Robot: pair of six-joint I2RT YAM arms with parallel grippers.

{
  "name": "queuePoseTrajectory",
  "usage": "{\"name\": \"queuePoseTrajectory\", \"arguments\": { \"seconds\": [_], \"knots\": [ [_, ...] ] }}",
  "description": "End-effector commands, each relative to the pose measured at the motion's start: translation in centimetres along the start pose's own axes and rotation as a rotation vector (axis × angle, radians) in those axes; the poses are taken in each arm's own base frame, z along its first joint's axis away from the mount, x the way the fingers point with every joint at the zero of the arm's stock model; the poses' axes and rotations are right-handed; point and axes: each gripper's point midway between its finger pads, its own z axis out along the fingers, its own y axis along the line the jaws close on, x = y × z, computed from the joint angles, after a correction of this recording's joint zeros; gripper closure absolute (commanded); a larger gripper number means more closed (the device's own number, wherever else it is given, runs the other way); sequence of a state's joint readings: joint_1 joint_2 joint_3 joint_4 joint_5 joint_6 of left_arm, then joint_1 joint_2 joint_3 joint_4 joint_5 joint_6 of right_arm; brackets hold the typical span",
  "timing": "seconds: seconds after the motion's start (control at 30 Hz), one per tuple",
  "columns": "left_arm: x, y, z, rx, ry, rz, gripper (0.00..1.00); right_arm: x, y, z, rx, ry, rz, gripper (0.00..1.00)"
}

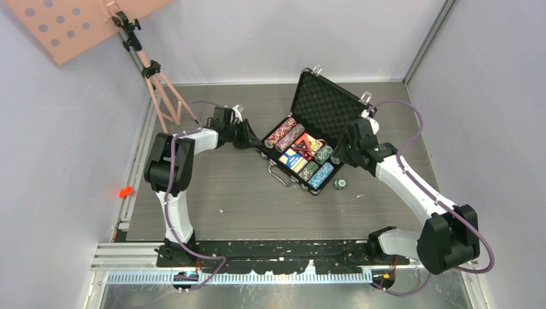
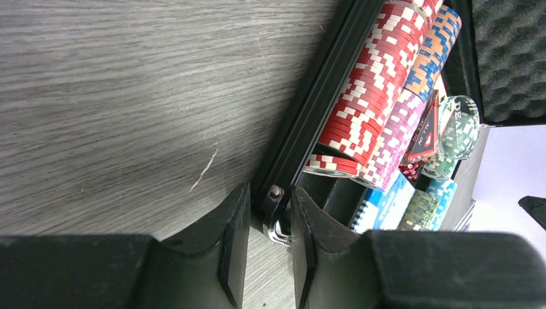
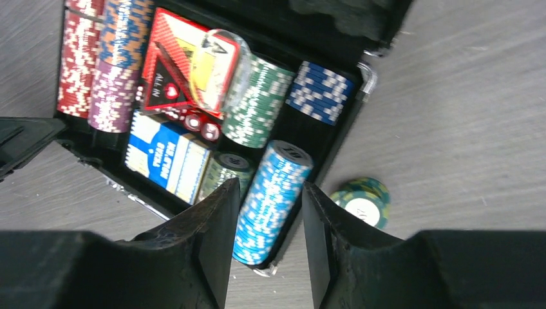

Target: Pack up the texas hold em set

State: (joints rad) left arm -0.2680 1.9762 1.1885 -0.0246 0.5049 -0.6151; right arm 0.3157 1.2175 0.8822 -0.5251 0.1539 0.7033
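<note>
Open at the middle of the table (image 1: 225, 199), lid up between the two arms: one black briefcase (image 1: 325, 103) holding six rows of chips (image 3: 257, 109), one red deck (image 3: 164, 38), one blue deck (image 3: 164, 158), one clear round disc (image 3: 219, 67) and two small red dice (image 3: 193, 120) in view. Just outside its corner, on the table, one short loose stack (image 3: 364, 205) of green chips. At the case's rim, left gripper (image 2: 270, 193) narrowed around the edge, clamped or only straddling impossible to tell; over the end of the light-blue row (image 3: 273, 193), right gripper (image 3: 270, 187) with jaws apart.
</note>
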Motion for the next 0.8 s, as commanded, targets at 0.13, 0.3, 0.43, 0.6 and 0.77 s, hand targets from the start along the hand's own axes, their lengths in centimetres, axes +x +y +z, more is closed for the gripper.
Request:
{"name": "queuePoseTrajectory", "arguments": {
  "seconds": [0.13, 0.3, 0.43, 0.6, 0.77],
  "knots": [
    [0.5, 2.3, -2.8, -0.053, -0.077, -0.036, 1.0, -2.5, 4.8, 2.3, -0.065, -0.061, -0.044, 0.63],
    [1.5, 2.9, -4.8, -0.098, -0.111, -0.039, 1.0, -2.1, 6.3, 4.5, -0.051, -0.038, -0.077, 0.67],
    [1.8, 3.3, -5.5, -0.126, -0.129, -0.035, 1.0, -2.0, 7.2, 5.9, -0.049, -0.025, -0.089, 0.69],
    [1.5, 3.2, -5.9, -0.136, -0.13, -0.017, 1.0, -1.6, 7.9, 7.2, -0.033, -0.011, -0.119, 0.73],
    [1.9, 3.2, -6.9, -0.155, -0.126, -0.011, 1.0, -1.2, 7.8, 8.7, 0.023, 0.006, -0.145, 0.74]
  ]
}}
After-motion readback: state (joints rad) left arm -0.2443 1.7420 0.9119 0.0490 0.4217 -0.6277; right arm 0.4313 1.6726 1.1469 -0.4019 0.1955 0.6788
